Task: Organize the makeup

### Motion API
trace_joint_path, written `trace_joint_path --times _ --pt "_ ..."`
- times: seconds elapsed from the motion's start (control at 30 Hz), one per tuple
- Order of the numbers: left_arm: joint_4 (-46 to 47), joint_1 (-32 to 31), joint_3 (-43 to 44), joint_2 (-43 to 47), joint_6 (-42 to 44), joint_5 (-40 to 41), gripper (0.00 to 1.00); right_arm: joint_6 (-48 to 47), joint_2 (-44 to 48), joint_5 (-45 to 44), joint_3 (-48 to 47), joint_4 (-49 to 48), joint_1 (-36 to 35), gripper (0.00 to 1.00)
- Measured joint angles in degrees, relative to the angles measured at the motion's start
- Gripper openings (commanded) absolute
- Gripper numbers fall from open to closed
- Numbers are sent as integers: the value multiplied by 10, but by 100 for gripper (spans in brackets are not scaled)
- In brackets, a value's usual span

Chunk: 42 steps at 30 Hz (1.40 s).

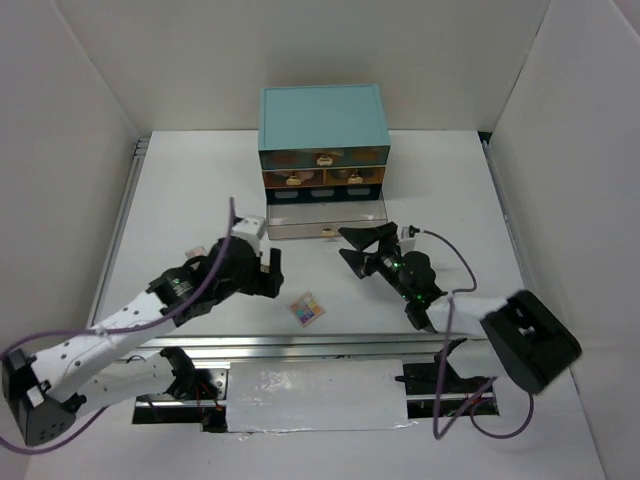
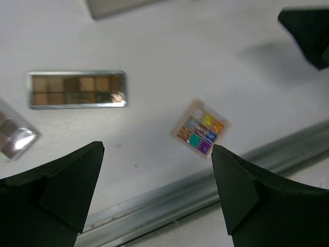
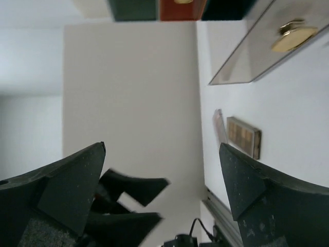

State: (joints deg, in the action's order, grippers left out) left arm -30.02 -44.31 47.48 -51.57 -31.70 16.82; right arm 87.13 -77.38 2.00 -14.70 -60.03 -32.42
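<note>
Standing pulled out, the drawer (image 1: pixel 325 224) of the chest (image 1: pixel 323 118) looks ready to take makeup. The square palette (image 1: pixel 307 309) lies flat on the table (image 1: pixel 180 200) at the chest's 6 o'clock; a brown palette (image 2: pixel 77 89) and a second palette (image 2: pixel 13 136) lie near it, none yet sorted. The left gripper (image 1: pixel 272 272), at the square palette's 10 o'clock, hovers well above the table, spread wide, empty; the right gripper (image 1: pixel 362 250), at 2 o'clock, likewise.

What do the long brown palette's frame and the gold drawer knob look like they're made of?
The long palette has a glossy silvery frame that throws glare: likely mirrored plastic, possibly metal. The drawer knob is smooth, shiny gold: polished brass-look metal or plated plastic; I cannot tell which.
</note>
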Motion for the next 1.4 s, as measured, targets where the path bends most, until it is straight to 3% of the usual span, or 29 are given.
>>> trace_joint_path --times 0.13,0.3,0.43,0.6,0.77,1.07,1.4 --pt "3 -108 7 -102 -53 28 99 -58 208 -3 23 160 -1 100" --pt "-5 -200 59 -235 -121 77 99 -178 454 -64 -80 457 -5 100" --pt "10 -234 91 -317 -104 92 99 -279 562 -87 -165 606 -4 100" --pt "49 -240 83 -333 -13 71 99 -364 614 -63 -196 724 -4 100" --pt "79 -217 83 -336 66 24 99 -396 640 -41 -196 788 -4 100" --pt "118 -108 64 -388 139 -65 99 -417 665 -31 -196 807 -4 100" --pt "155 -108 29 -411 152 -118 99 -419 665 -31 -194 811 -4 100"
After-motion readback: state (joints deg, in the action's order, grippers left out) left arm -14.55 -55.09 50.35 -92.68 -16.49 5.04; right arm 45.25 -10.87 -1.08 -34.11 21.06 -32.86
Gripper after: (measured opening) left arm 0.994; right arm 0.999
